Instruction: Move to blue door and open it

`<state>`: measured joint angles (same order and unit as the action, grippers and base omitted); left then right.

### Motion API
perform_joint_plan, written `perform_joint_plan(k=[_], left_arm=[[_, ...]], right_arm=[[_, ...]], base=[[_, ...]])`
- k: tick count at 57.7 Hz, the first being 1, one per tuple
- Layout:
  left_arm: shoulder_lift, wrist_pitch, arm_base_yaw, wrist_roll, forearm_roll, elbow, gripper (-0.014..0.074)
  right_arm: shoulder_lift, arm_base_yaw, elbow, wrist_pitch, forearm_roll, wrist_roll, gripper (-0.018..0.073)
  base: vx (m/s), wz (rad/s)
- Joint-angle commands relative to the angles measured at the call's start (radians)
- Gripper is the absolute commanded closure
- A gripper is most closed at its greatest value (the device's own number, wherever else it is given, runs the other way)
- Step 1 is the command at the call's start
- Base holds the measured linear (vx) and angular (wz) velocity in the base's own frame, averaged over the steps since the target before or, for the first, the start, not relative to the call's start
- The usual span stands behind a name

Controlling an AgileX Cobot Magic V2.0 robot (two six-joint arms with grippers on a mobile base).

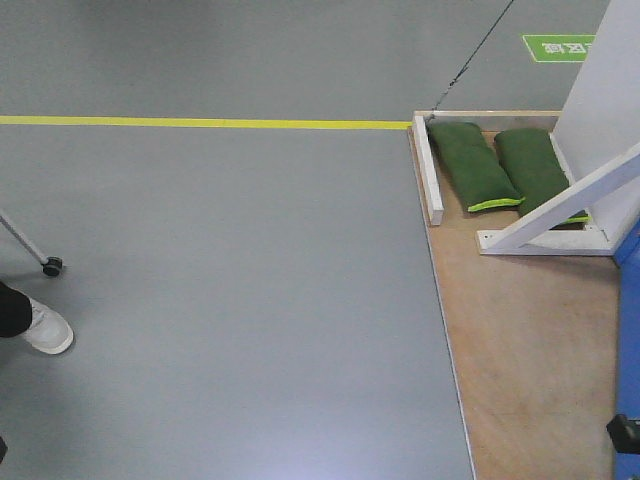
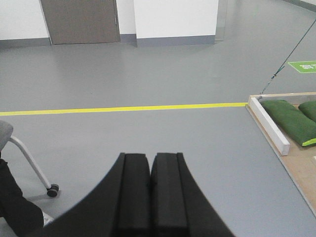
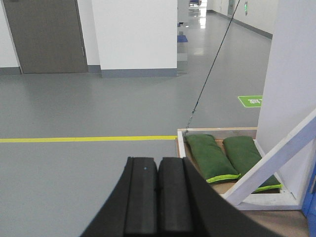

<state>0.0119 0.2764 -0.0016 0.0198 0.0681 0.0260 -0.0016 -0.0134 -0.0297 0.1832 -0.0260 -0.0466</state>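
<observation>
Both grippers pressed together, empty: left gripper, right gripper. Blue door just a sliver, far right of right gripper, behind white brace. Handle not in view. Risk imo: swinging right, base clips wooden platform edge or sandbags, or arm smacks brace.

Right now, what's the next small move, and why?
Probably rotate the base right. The blue door is only a sliver at the front view's right edge, by the wooden platform; its handle is out of view. Left gripper and right gripper are shut, empty.
</observation>
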Motion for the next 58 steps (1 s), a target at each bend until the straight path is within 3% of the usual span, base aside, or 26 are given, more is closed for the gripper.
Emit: perform_joint_plan(k=[1,51,58], left_arm=[[0.012,-0.085,-0.007,0.007,-0.002,-0.026,0.0524],[0.012,-0.085,-0.007,0.007,-0.002,-0.026,0.0524],[0.012,-0.085,-0.007,0.007,-0.002,-0.026,0.0524]], right_arm=[[0.019,0.006,-0.003,-0.081,-0.004,0.006,0.0547],[0.019,0.006,0.003,-0.076,-0.004,0.006,0.0547],[0.019,0.006,0.131,0.087,-0.004,0.006,0.0547]], base=[[0.12,-0.02],[0.03,0.0],[0.0,0.0]])
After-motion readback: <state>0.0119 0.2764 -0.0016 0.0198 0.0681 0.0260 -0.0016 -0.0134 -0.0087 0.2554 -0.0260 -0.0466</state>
